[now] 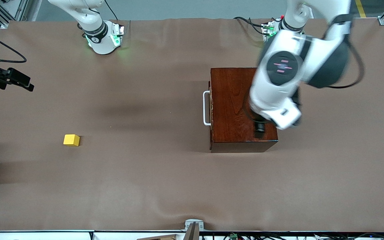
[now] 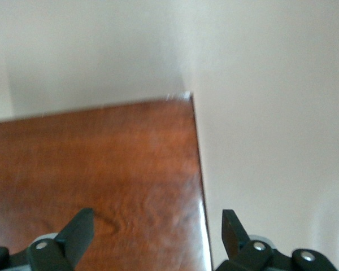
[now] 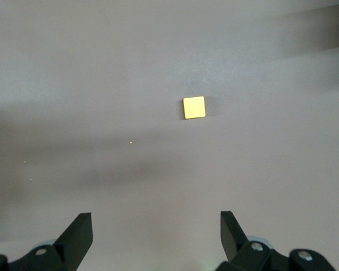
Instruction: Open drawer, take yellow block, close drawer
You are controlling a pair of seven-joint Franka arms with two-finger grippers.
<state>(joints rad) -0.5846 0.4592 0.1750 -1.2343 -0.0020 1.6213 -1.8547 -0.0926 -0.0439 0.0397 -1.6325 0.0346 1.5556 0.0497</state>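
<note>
The mahogany box (image 1: 235, 100) stands on the table toward the left arm's end. Its drawer is pushed in flush, and the white bar handle (image 1: 206, 108) faces the right arm's end. My left gripper (image 1: 260, 128) hangs open just above the box top (image 2: 101, 169), near the corner nearest the front camera, with nothing between its fingers (image 2: 79, 228). The yellow block (image 1: 71, 140) lies alone on the brown cloth toward the right arm's end. My right gripper (image 3: 156, 223) is open and empty, high over the cloth, with the yellow block (image 3: 194, 107) well below it.
Brown cloth (image 1: 145, 180) covers the whole table. My black right gripper, with a cable (image 1: 12, 80), reaches in at the right arm's end. A small metal bracket (image 1: 193, 226) sits at the table edge nearest the front camera.
</note>
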